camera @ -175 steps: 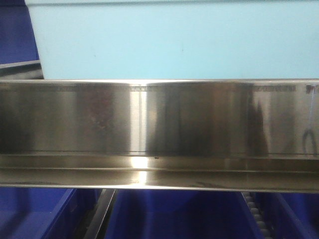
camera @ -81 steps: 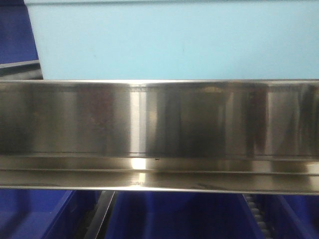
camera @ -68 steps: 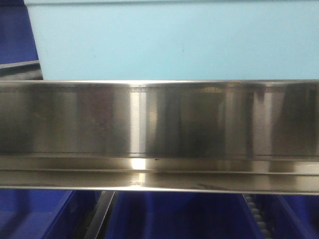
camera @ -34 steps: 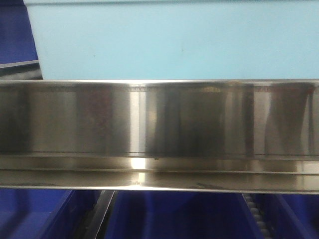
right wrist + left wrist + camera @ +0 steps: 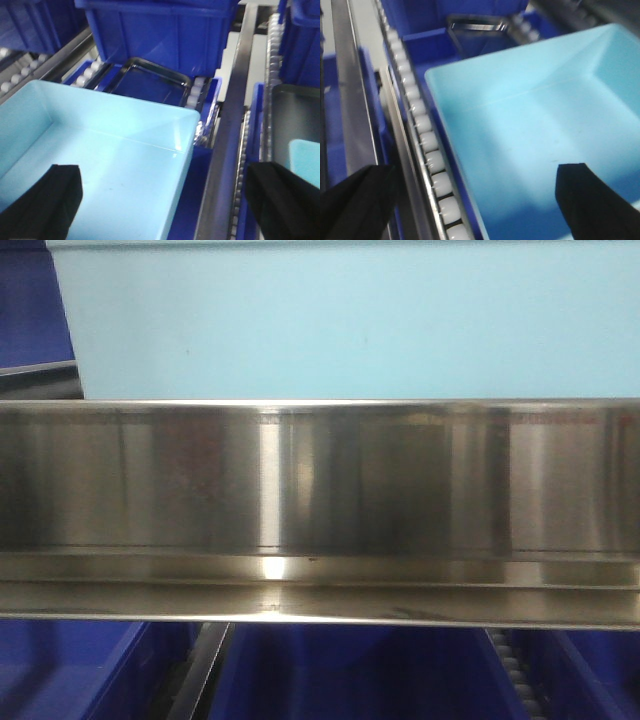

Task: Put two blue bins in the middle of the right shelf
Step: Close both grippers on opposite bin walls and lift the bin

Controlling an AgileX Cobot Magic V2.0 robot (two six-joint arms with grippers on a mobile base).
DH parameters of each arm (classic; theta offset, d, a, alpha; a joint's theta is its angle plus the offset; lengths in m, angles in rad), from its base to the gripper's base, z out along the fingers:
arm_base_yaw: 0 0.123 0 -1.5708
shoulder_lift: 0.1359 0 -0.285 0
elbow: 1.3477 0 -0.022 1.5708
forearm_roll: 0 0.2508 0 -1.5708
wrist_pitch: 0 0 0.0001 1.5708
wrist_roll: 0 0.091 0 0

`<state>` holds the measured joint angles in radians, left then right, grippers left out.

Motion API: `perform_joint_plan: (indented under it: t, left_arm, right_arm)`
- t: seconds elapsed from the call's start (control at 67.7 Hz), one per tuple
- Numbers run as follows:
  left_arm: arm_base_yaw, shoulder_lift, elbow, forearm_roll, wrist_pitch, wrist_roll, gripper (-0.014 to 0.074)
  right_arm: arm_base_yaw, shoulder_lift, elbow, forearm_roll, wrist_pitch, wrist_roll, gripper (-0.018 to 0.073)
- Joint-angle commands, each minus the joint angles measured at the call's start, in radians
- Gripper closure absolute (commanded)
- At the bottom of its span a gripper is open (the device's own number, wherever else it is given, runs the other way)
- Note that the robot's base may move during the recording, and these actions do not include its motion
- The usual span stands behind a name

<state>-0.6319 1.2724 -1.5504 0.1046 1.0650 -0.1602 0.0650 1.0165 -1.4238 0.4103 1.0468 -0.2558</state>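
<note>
Reflections: the dark bands mirrored in the steel rail [image 5: 320, 490] have slid about on its right part since half a second ago (nothing solid has shifted in the front view).
Bin: the pale-blue bin [image 5: 350, 320] stands where it stood, just behind the rail and above it in the front view. It rests in a roller lane with its inside bare [image 5: 535, 135] [image 5: 100, 150].
Left gripper: the left gripper [image 5: 472, 172] is spread wide and grips nothing. Its left finger hangs over the roller track [image 5: 427, 150], its right finger over the bin's inside, and the bin's left wall lies between them.
Right gripper: the right gripper [image 5: 167, 172] is also spread wide with nothing clamped. One finger is over the bin's inside, the other over the lane to the right.
Tray: a black tray [image 5: 145, 80] lies on the rollers just beyond the bin's far wall.
Crates: dark-blue crates [image 5: 165, 30] stand farther back, and more of them [image 5: 350, 680] show under the rail.
Right lane: a pale-blue patch [image 5: 305, 155] shows at the edge. I cannot tell what it is.
</note>
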Motion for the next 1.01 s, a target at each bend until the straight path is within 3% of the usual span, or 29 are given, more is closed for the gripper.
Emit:
perform_joint_plan:
  t: [0.0,0.059,0.207,0.296,0.517,0.99]
  left_arm:
    - [0.026,0.064,-0.064,0.004,0.06,-0.022,0.0057]
    - [0.04,0.102,-0.093,0.004,0.081,-0.027,0.0057]
    - [0.064,0.185,-0.11,0.006,0.107,-0.027,0.0057]
    - [0.064,0.222,-0.11,0.008,0.125,-0.027,0.0057]
    - [0.064,0.308,-0.11,0.014,0.156,-0.034,0.0057]
    - [0.064,0.447,-0.157,-0.002,0.156,-0.053,0.0057]
  right_arm:
    - [0.028,0.056,-0.058,-0.017,0.036,0.002,0.0001]
    - [0.062,0.089,-0.077,-0.07,0.051,0.037,0.0001]
    - [0.186,0.179,-0.086,-0.338,0.106,0.235,0.0001]
    - [0.254,0.236,-0.086,-0.425,0.128,0.336,0.0001]
    - [0.305,0.357,-0.086,-0.43,0.133,0.441,0.0001]
    - [0.305,0.536,-0.086,-0.43,0.125,0.441,0.0001]
